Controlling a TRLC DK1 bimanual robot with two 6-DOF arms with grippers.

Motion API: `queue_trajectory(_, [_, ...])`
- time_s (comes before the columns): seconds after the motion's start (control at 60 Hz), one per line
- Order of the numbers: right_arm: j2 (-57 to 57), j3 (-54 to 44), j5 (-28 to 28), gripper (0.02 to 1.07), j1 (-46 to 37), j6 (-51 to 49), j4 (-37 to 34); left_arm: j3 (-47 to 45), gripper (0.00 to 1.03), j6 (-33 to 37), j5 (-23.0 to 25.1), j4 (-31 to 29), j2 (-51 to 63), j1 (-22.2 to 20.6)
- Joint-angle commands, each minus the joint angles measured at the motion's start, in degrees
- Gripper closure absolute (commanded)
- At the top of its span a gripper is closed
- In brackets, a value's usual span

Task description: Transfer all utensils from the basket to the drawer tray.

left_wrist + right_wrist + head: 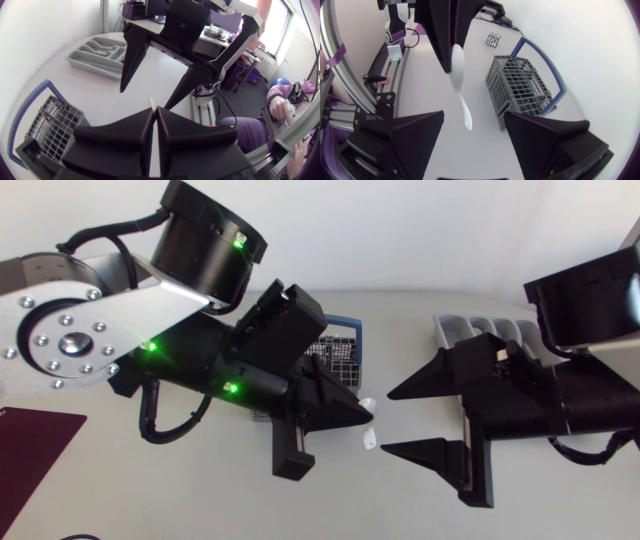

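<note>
**White plastic spoon held in the air**

The left end effector is shut tight on the spoon, above the white tabletop and near the grey mesh basket. The right end effector gapes wide, facing it. The grey drawer tray sits by the right arm.

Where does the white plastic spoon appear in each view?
Head view: white plastic spoon at the left end effector's tip.
Left wrist view: a thin white edge between its shut fingers.
Right wrist view: hanging ahead of the open right end effector.
Shared landmark: the grey wire basket.
</note>
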Motion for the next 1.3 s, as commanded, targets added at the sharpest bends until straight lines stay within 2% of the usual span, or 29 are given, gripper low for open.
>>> queue_trajectory(0.0, [1.2, -1.6, -0.6, 0.22, 1.9, 1.9, 1.4, 2.1, 1.0, 2.1, 1.9, -0.4, 1.0, -0.2])
queue_trajectory(0.333, [2.4, -2.7, -1.3, 0.66, 5.6, 4.2, 5.7, 1.5, 1.0, 3.0, 3.3, -0.4, 1.1, 0.3])
queue_trajectory(0.4, [2.6, -2.5, -1.3, 0.71, 5.6, 4.2, 5.7, 1.5, 1.0, 3.1, 3.3, -0.4, 1.1, 0.5])
queue_trajectory(0.5, [2.7, -2.5, -1.3, 0.72, 5.6, 4.4, 5.6, 1.5, 1.0, 3.2, 3.4, -0.4, 0.9, 1.1])
queue_trajectory(0.667, [2.6, -2.5, -1.3, 0.93, 5.5, 4.3, 5.6, 1.1, 1.0, 3.4, 3.4, -0.5, 0.7, 1.6])
queue_trajectory(0.833, [2.7, -2.0, -1.2, 1.0, 5.2, 4.8, 5.0, 0.8, 1.0, 3.4, 3.4, -0.5, 0.4, 1.5])
queue_trajectory(1.033, [3.0, -1.9, -0.7, 1.01, 4.7, 5.3, 4.1, 1.4, 0.99, 2.8, 3.4, -0.5, 0.2, 1.8])
queue_trajectory(1.067, [3.0, -2.2, -0.6, 1.01, 4.7, 5.2, 3.8, 1.7, 0.95, 2.5, 3.4, -0.5, 0.2, 2.0])
queue_trajectory(1.117, [2.9, -2.6, -0.6, 1.01, 4.6, 5.1, 3.5, 2.2, 0.8, 2.1, 3.4, -0.4, 0.2, 2.5])
queue_trajectory(1.133, [2.9, -2.7, -0.5, 1.01, 4.4, 5.0, 3.5, 2.6, 0.68, 1.6, 3.4, -0.2, 0.2, 2.9])
queue_trajectory(1.217, [2.9, -3.4, 0.1, 1.01, 3.8, 4.4, 2.9, 3.7, 0.32, 0.1, 3.3, 0.5, 0.3, 3.8])
queue_trajectory(1.267, [2.9, -3.9, 0.2, 1.01, 3.2, 4.2, 2.6, 4.2, 0.19, -1.0, 1.9, 2.1, 0.4, 4.7])
queue_trajectory(1.283, [2.9, -4.0, 0.3, 1.01, 2.9, 4.0, 2.4, 4.3, 0.18, -1.5, 1.3, 2.8, 0.4, 4.7])
